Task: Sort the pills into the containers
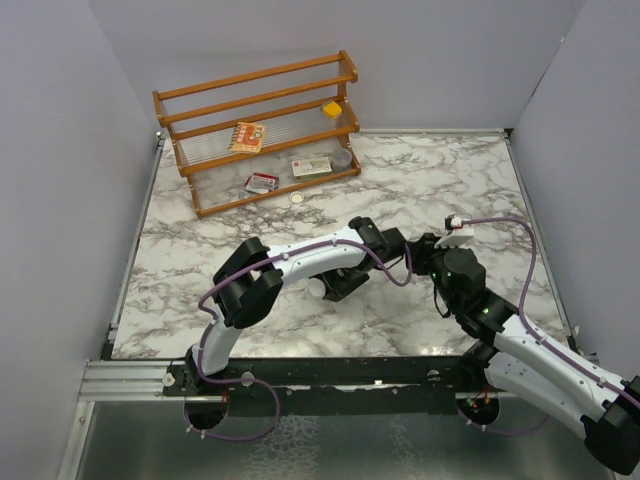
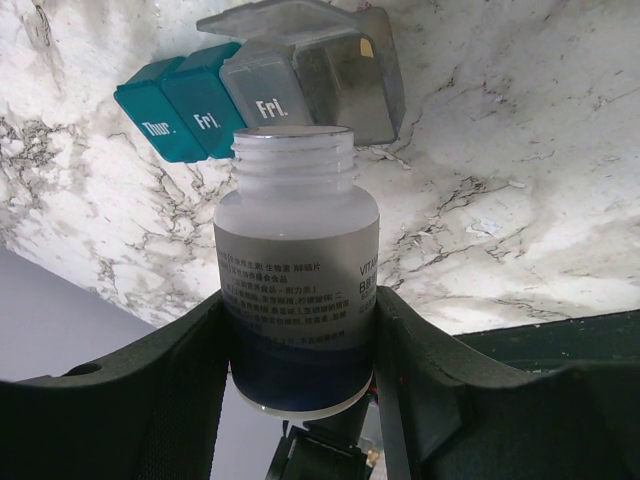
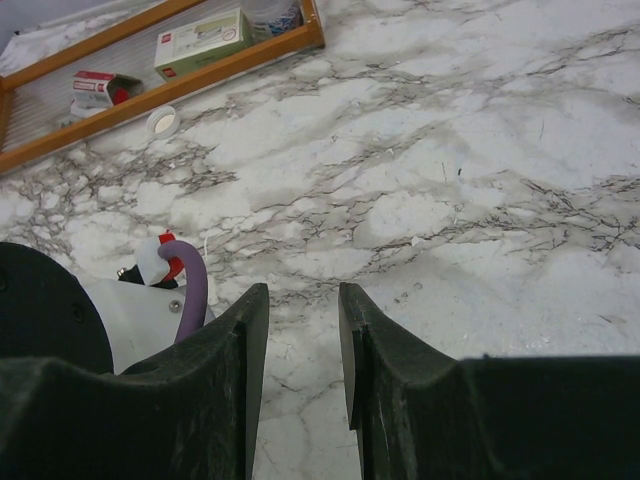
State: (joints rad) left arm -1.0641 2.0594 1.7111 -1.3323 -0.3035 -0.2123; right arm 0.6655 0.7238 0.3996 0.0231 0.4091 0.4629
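1. The left jaws were clenched on the body of an uncapped frosted bottle (image 2: 297,270), whose open mouth pointed at the containers (image 2: 200,95) just beyond it.
2. The containers, a strip of teal and grey compartments, lay on the marble worktop (image 1: 450,180). The end compartment (image 2: 345,90) stood open with its lid raised, and a small yellowish speck near its rim may have been a pill.
3. Risk: tipped too fast, the bottle could send pills past the one open compartment, scattering them over the worktop.
4. Risk: the bottle's rim was close to the strip, so a nudge could push the light strip away or knock the raised lid shut.
5. Risk: the bottle was smooth and round, so it might twist or slide in the jaws during a pour.
6. Risk: the two wrists sat near each other above the middle of the worktop, so a careless swing could make them collide.
7. The left arm (image 1: 300,262) reached forward and rightward from its base, elbow bent.
8. The right arm (image 1: 520,340) angled in towards the left. The right jaws stood slightly parted and empty above bare marble.
9. A white cap (image 3: 163,121) lay well apart, near the wooden rack (image 1: 260,130).
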